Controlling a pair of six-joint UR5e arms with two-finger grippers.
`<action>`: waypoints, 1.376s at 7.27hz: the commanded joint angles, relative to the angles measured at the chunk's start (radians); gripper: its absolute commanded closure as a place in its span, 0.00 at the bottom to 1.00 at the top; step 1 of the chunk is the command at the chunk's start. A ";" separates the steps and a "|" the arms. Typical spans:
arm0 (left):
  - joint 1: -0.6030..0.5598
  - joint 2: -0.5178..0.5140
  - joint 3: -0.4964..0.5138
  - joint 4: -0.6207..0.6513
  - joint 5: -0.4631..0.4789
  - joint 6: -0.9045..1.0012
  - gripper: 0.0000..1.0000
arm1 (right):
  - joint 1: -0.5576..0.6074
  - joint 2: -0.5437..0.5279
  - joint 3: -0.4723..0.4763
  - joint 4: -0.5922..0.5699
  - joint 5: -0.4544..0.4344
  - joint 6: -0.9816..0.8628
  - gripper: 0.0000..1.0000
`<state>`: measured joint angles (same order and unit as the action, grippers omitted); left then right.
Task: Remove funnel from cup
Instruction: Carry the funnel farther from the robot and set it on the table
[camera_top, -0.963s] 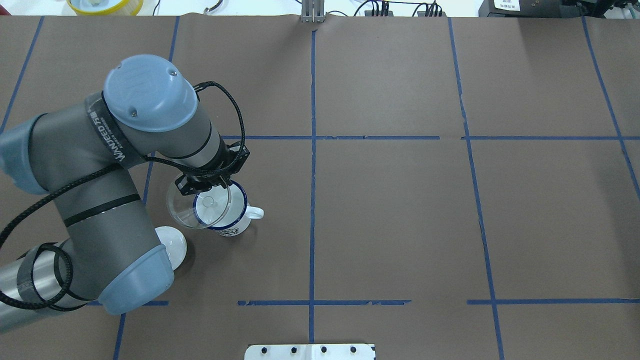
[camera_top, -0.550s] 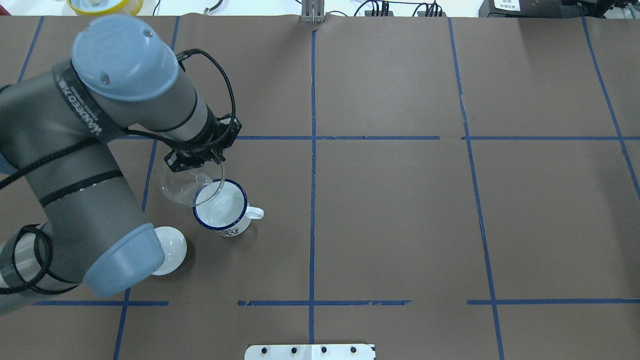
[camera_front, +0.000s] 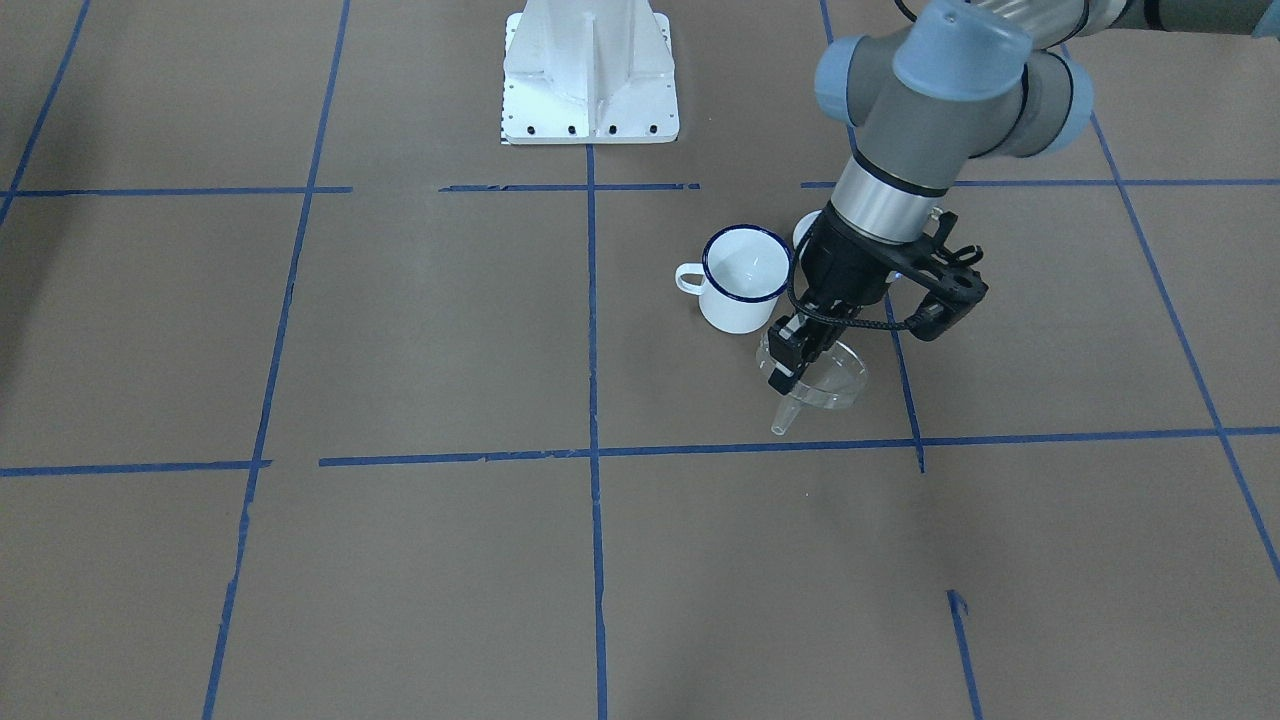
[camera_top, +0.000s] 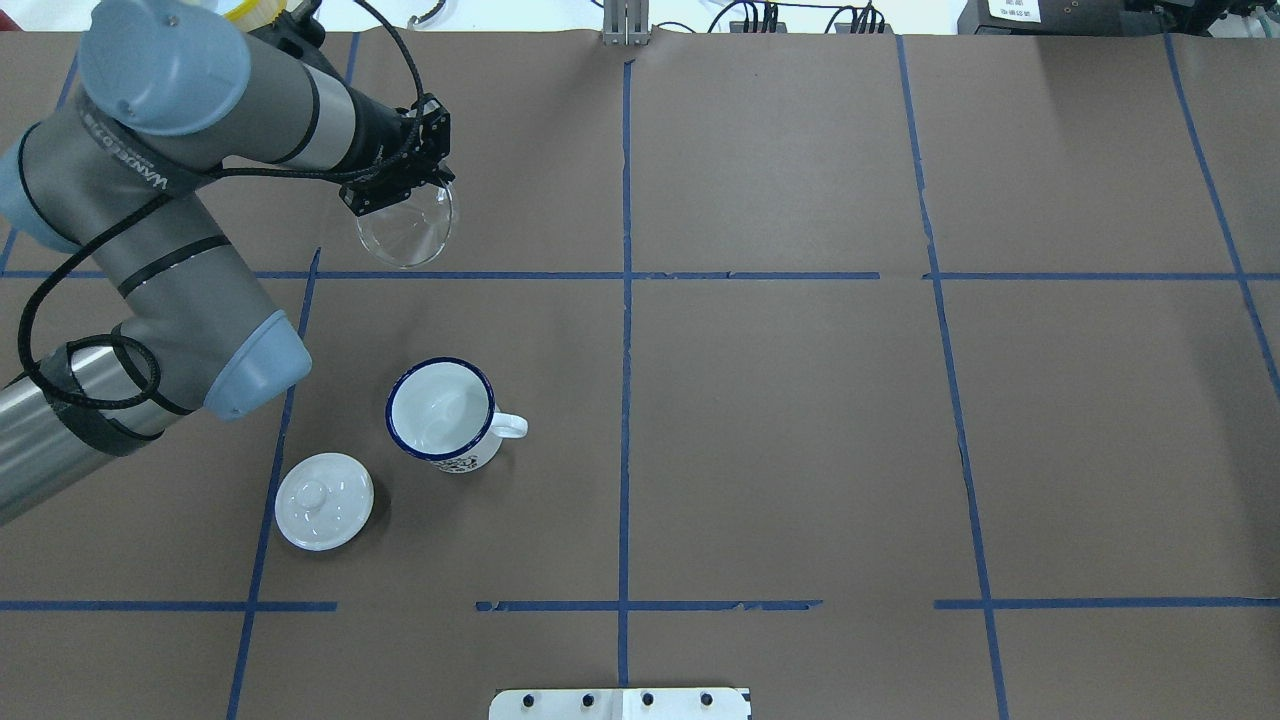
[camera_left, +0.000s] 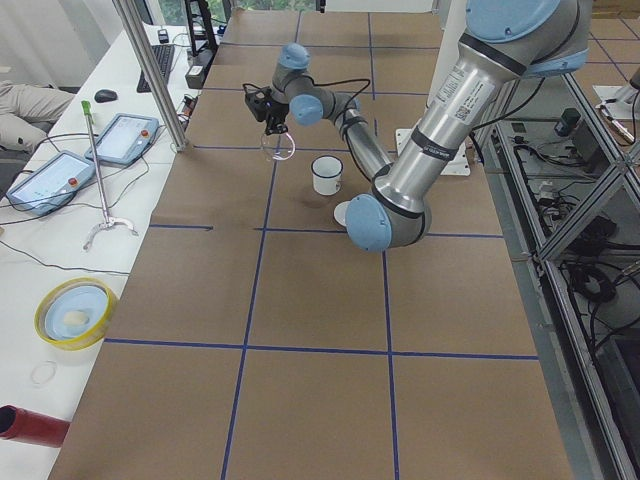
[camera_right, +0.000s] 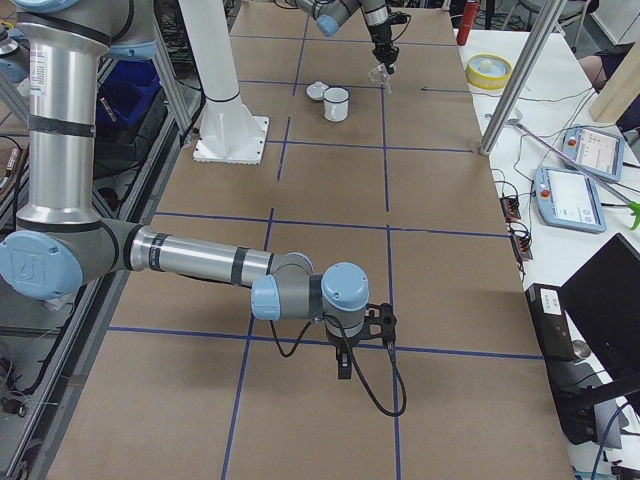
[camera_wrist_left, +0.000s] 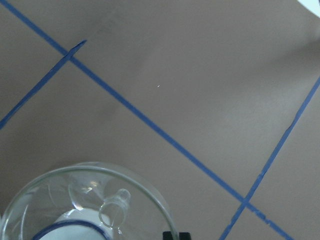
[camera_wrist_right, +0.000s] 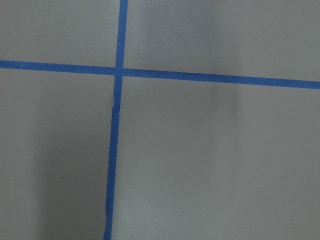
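The clear funnel (camera_top: 405, 232) hangs tilted from my left gripper (camera_top: 398, 198), which is shut on its rim. It is held above the table, well clear of the cup and on its far side. The cup (camera_top: 440, 414), a white mug with a dark blue rim, stands upright and empty. In the front view the funnel (camera_front: 818, 385) hangs spout-down in front of the cup (camera_front: 745, 278). The left wrist view shows the funnel (camera_wrist_left: 85, 200) from above. My right gripper (camera_right: 343, 365) shows only in the right side view, low over the table; I cannot tell whether it is open.
A white domed lid with a knob (camera_top: 323, 500) lies on the table to the left of the cup. Blue tape lines cross the brown table cover. A white base plate (camera_front: 590, 70) stands at the robot's side. A yellow bowl (camera_left: 72, 312) sits off the mat.
My left gripper has lifted the funnel off the cup and carried it toward the far side of the table. The cup has stayed in place. The lid is now uncovered by the arm.
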<state>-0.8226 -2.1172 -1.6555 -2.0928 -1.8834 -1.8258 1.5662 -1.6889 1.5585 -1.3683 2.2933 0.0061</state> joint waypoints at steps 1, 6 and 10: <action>-0.001 0.031 0.252 -0.476 0.147 -0.117 1.00 | 0.000 0.000 0.000 0.000 0.000 0.000 0.00; 0.046 -0.029 0.491 -0.737 0.250 -0.135 1.00 | 0.000 0.000 0.000 0.000 0.000 0.000 0.00; 0.043 -0.026 0.490 -0.771 0.248 -0.133 0.00 | 0.000 0.000 0.000 0.000 0.000 0.000 0.00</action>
<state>-0.7785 -2.1434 -1.1637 -2.8592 -1.6355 -1.9593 1.5662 -1.6889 1.5585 -1.3683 2.2933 0.0061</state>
